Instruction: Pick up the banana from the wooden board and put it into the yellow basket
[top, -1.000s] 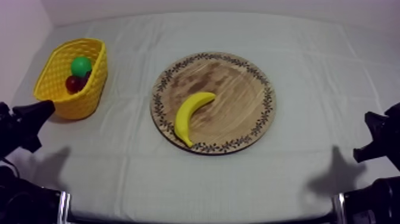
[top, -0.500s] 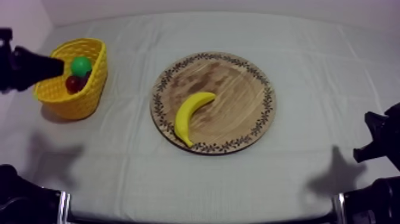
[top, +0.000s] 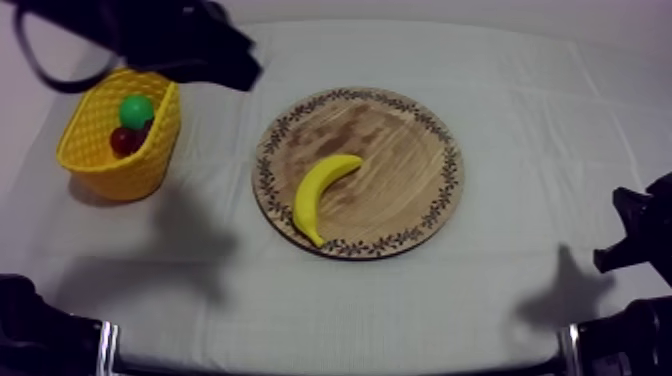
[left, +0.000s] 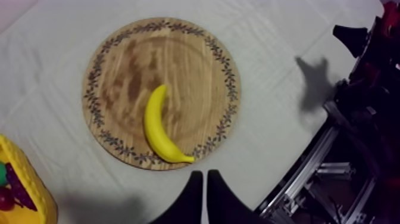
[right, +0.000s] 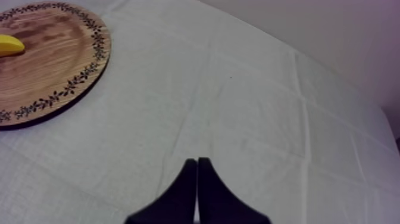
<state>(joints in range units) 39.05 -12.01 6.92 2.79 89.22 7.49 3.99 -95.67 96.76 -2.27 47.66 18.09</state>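
Banana on board, long axis running centre to rim. Top view adds basket beside board. Left gripper and right gripper closed, empty.

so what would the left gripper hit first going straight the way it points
Probably the near end of the banana, at the rim of the board, ahead of the left gripper, though height is hard to judge.

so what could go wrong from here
1. The left claw is shut beside the wooden board; if it descends like that it may shove the banana instead of gripping it.
2. The banana lies close to the board's rim, so a nudge could slide it onto the cloth.
3. The yellow basket already holds a green fruit and a small red fruit, so the banana might hang over its rim.
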